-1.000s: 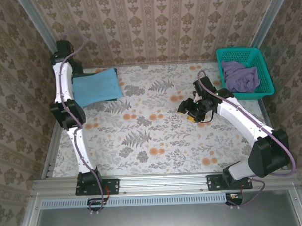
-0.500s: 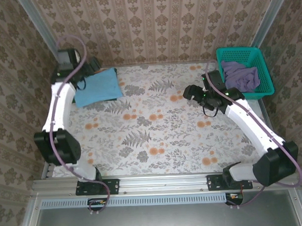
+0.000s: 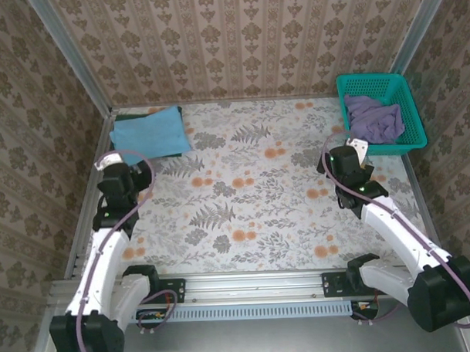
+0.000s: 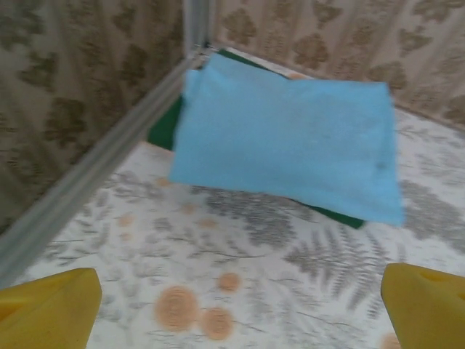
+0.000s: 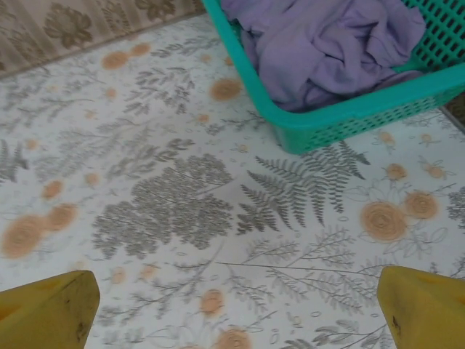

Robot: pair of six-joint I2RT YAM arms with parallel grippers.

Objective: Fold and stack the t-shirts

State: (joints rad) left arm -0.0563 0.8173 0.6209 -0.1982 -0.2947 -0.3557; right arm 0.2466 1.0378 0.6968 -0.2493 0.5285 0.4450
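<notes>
The folded light blue cloth t-shirt [image 3: 150,131] is lying at the upper left of the top view on the floral-patterned bench [image 3: 243,199], covering a dark green cloth t-shirt [image 4: 161,131] (just its edges are peeking out); the crumpled dull purple t-shirt [image 3: 374,117] is sitting inside the teal plastic mesh basket [image 3: 371,80] at the upper right. The left end effector [image 4: 236,302] is hovering near the blue shirt, yellow fingers spread wide, gripping nothing; the right end effector [image 5: 232,305] is hanging near the basket, likewise spread and empty.
</notes>
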